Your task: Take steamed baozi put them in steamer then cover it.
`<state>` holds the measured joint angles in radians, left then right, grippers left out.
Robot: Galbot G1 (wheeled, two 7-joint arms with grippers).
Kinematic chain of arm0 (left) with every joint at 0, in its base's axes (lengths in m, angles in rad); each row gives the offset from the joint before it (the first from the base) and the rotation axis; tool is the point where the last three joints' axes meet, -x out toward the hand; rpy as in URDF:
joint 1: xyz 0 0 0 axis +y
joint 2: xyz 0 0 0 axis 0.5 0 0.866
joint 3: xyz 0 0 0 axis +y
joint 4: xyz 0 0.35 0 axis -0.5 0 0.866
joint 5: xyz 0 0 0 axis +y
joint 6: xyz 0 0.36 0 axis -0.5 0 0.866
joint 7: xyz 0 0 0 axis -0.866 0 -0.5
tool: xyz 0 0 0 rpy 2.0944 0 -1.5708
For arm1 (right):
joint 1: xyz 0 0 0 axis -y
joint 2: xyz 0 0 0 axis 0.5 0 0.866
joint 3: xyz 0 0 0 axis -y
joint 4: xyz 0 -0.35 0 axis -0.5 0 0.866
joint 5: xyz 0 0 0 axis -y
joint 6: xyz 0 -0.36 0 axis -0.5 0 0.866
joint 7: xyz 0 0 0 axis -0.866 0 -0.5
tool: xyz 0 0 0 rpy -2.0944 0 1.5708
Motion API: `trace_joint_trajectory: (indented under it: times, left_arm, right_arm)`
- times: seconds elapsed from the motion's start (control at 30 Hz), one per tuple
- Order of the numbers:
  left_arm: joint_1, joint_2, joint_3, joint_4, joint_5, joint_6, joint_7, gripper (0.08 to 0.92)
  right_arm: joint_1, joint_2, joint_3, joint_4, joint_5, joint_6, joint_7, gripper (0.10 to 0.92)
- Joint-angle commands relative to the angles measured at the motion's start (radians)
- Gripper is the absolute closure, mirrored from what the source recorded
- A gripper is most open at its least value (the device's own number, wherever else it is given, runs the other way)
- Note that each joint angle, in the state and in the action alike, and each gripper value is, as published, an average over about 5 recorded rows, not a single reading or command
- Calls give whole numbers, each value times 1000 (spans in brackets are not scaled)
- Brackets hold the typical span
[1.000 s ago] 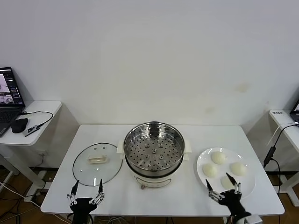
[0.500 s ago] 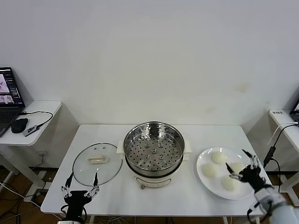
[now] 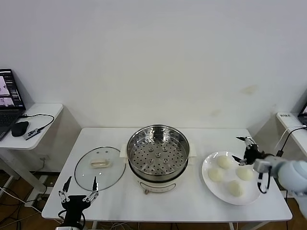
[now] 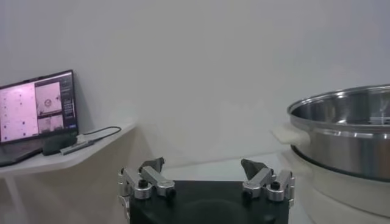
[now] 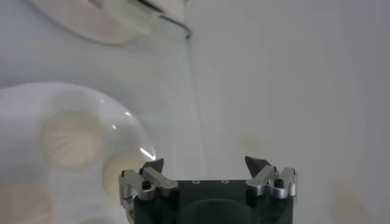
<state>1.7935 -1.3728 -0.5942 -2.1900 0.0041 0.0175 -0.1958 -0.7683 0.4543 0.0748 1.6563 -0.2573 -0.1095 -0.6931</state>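
Note:
Four off-white baozi lie on a white plate (image 3: 205, 178) at the table's right: far (image 3: 224, 161), left (image 3: 215, 174), right (image 3: 245, 173) and near (image 3: 235, 188). The steel steamer (image 3: 157, 153) stands uncovered at the table's middle, its perforated tray bare. The glass cover (image 3: 100, 167) lies flat to its left. My right gripper (image 3: 241, 148) is open and empty, hovering over the plate's far right edge, just above the right baozi. In the right wrist view its fingers (image 5: 207, 164) stand beside the plate (image 5: 18, 106), with baozi (image 5: 72, 139) in sight. My left gripper (image 3: 76, 194) is open and empty at the table's front left edge.
A side desk at the far left holds a laptop (image 3: 10, 100), a mouse (image 3: 20, 128) and a cable. Another side table (image 3: 290, 122) stands at the far right. The left wrist view shows my open gripper (image 4: 204, 165) level with the steamer's wall (image 4: 347, 131).
My right gripper has moved from the table's front edge back over the plate's far right side. My left gripper has drawn slightly left and higher.

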Motion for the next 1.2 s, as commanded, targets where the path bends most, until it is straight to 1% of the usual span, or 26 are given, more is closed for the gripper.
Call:
trace_joint_trajectory:
  times: [0.03,0.17,0.27,0.53,0.9,1.03,1.2]
  left_arm:
    - [0,1,-4,-4,3,4,-1,177]
    - [0,1,-5,-9,2,5,-2,177]
    - [1,2,-10,-14,2,5,-1,177]
    - [3,-3,-25,-22,2,6,1,177]
    - [1,-5,-46,-23,1,7,5,177]
    - [-3,-4,-49,-17,0,8,7,177]
    - [-12,-2,-49,-10,-2,10,8,177]
  right_arm:
    - [403,-125,-429,-104,39,-29,-199,203]
    - [499,-105,-558,-154,64,-24,-288,203]
    - [534,-71,-614,-204,65,-18,-305,203]
    - [574,50,-667,-348,24,5,-311,203]
    - [622,261,-723,-517,-11,10,-294,203]
    - [623,303,-729,-564,-33,10,-285,203]
    - [619,316,-727,-585,-49,3,-280,206]
